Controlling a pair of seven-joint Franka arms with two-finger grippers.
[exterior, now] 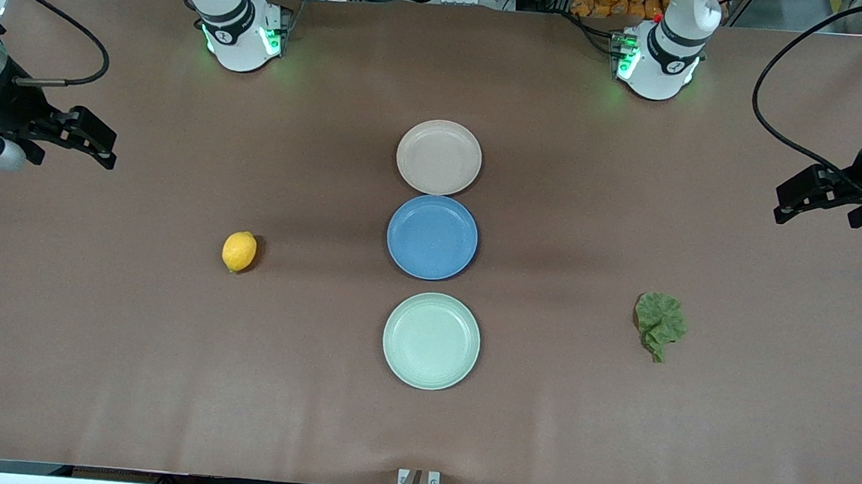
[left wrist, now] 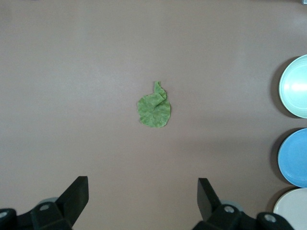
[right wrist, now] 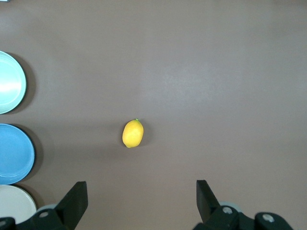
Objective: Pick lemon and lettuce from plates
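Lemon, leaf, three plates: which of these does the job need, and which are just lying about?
Job things:
lemon, on the table
lettuce, on the table
beige-pink plate
mint green plate

Lying about:
blue plate, between those two plates

Open table to the left and right of the blue plate (exterior: 432, 237); lemon (exterior: 239, 251) toward the right arm's end, lettuce (exterior: 659, 321) toward the left's (both well apart from it).

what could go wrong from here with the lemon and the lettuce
1. The small oval yellow lemon lies on bare brown table, so it may roll if a finger nudges it.
2. The crinkled green lettuce leaf lies flat; fingers might scrape the table or pinch only an edge.
3. Both open grippers, right and left, wait at the table's ends, far from the empty plates.
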